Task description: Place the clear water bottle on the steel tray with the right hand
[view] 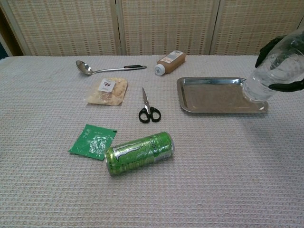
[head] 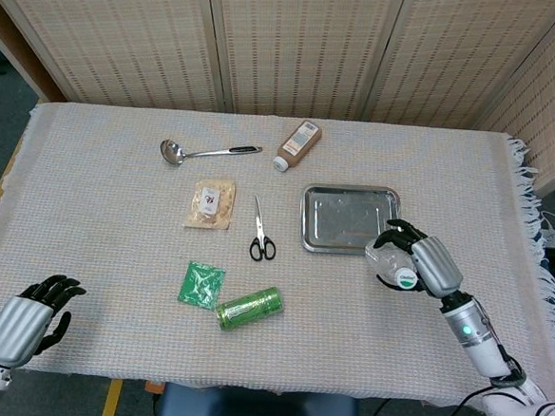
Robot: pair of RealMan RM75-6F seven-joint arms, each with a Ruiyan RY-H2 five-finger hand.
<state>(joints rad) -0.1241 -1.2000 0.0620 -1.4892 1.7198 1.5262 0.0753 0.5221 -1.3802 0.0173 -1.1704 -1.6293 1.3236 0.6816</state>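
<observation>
My right hand [head: 419,264] grips the clear water bottle [head: 389,261], fingers wrapped round its body. The bottle [view: 273,71] hangs tilted in the air at the near right corner of the steel tray [view: 209,95], base end towards the tray, green-marked white cap towards me. In the head view the tray [head: 339,217] lies bare just left of the bottle. The right hand [view: 285,64] shows only partly at the chest view's right edge. My left hand [head: 34,315] hovers with curled fingers near the table's front left corner, holding nothing.
On the cloth lie a green can [head: 249,308], a green tea packet [head: 201,285], scissors [head: 261,233], a snack packet [head: 210,204], a steel ladle [head: 203,151] and a brown bottle [head: 297,145]. The table's fringed right edge [head: 533,226] is near the right arm.
</observation>
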